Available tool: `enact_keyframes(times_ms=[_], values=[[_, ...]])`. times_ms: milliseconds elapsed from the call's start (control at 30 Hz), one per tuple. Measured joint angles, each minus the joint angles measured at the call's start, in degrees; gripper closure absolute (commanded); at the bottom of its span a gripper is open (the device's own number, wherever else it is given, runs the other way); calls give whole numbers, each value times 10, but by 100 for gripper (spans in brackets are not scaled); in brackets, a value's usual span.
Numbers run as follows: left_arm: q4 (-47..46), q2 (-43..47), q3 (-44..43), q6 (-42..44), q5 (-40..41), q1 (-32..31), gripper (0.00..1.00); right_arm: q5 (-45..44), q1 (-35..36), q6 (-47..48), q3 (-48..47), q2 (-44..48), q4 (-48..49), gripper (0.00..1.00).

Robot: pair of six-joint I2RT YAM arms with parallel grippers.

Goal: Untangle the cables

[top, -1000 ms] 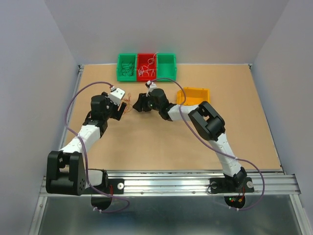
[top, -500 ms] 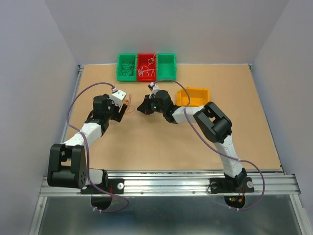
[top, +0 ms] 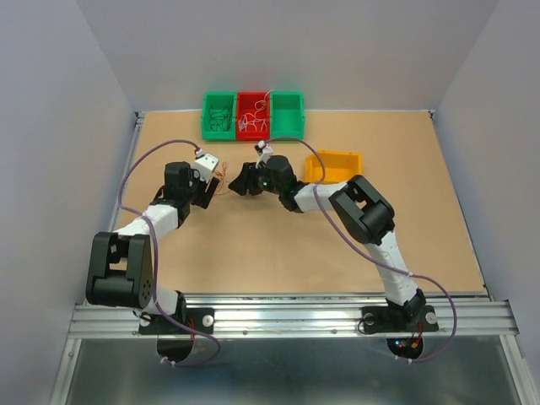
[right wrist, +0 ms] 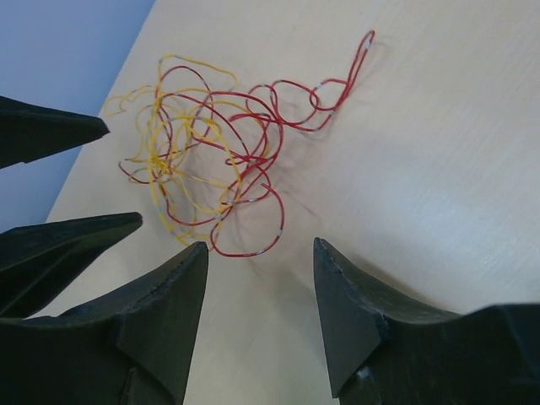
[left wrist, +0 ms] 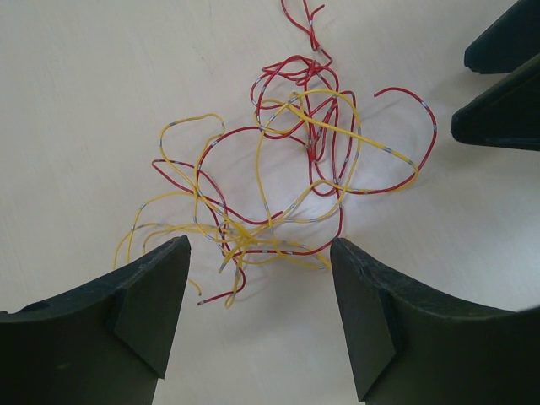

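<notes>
Lying in a knot on the table (left wrist: 76,93), the red and yellow cables (left wrist: 278,173) are being neared again by the right gripper (right wrist: 261,245), and both it and the left gripper (left wrist: 260,250) are being held open and empty, so nothing is being pulled apart yet.

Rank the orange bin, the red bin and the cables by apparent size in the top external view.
Orange bin and red bin: about alike, the red one farther away, so unranked.
Cables: clearly smallest.
</notes>
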State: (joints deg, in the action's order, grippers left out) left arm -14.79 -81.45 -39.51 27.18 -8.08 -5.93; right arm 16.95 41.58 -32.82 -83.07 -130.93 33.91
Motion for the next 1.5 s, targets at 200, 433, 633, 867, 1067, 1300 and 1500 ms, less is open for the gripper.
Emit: enact_keyframes(times_ms=[200, 433, 633, 867, 1067, 1300, 1500], values=[[0, -10, -3, 0, 8, 0, 27, 0, 0, -26, -28, -43, -4, 43], [-4, -25, -14, 0, 11, 0, 32, 15, 2, -51, -83, -77, -4, 72], [-4, -34, -18, 2, 14, 0, 39, 21, 5, -57, -87, -78, -1, 99], [-5, -39, -19, 2, 26, 0, 39, -34, 5, -16, 46, 30, -6, 99], [-7, -39, -19, 2, 36, 0, 40, -77, 5, 25, 100, 131, 7, 99], [-9, -38, -19, 5, 38, 4, 28, -97, 5, 49, 117, 145, 8, 99], [-13, -36, -19, 23, 28, 5, 26, -97, 5, 57, 119, 145, 5, 99]])
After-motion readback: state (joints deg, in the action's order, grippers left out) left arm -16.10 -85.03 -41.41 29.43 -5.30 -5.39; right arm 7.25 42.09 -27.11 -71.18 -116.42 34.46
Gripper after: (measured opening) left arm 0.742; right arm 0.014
